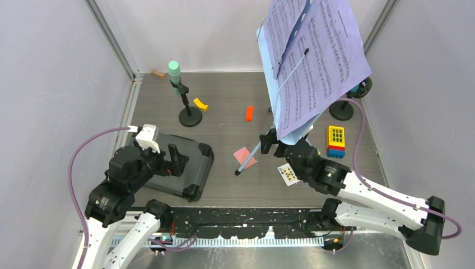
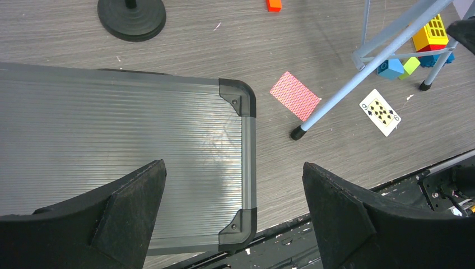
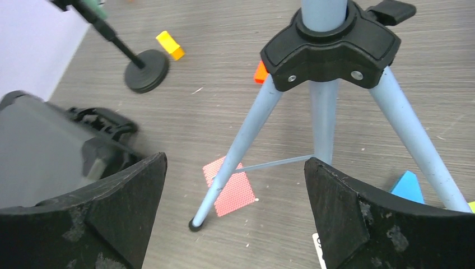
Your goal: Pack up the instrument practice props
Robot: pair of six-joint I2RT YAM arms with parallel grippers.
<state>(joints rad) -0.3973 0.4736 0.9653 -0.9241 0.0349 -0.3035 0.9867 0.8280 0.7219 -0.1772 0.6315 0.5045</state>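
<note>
The left gripper (image 2: 233, 168) hangs with its jaws spread wide and nothing between them, directly above one short end of a grey ribbed hard case with black corner caps (image 2: 112, 129), probably so it can work the lid next. The case lies flat and shut, so whatever it contains is hidden, and none of the props rests on it. The right gripper (image 3: 235, 162) is equally wide and empty, facing the black plastic hub (image 3: 330, 47) of the pale blue perforated music rack with tripod legs (image 1: 267, 67), which stands just ahead of it. The approach looks lined up for a grasp low on the stem, where the stand is easiest to steady. The three legs are splayed and the stand is upright, which keeps the lilac sheet-music pages (image 1: 319, 61) leaning on the rack above this gripper. Beyond the left gripper, past the case, a green toy microphone (image 1: 174, 70) sits tilted on its black round-based pole (image 1: 190, 117). The blue toy microphone (image 1: 355, 88) is beyond the right gripper, mostly hidden behind the pages. Between the two grippers a red-backed playing card (image 2: 295, 95) lies by a leg tip, with a face-up card (image 2: 381, 112) near it, and small coloured toy blocks (image 1: 249, 113) are scattered farther out. Every prop appears unpacked as yet
</note>
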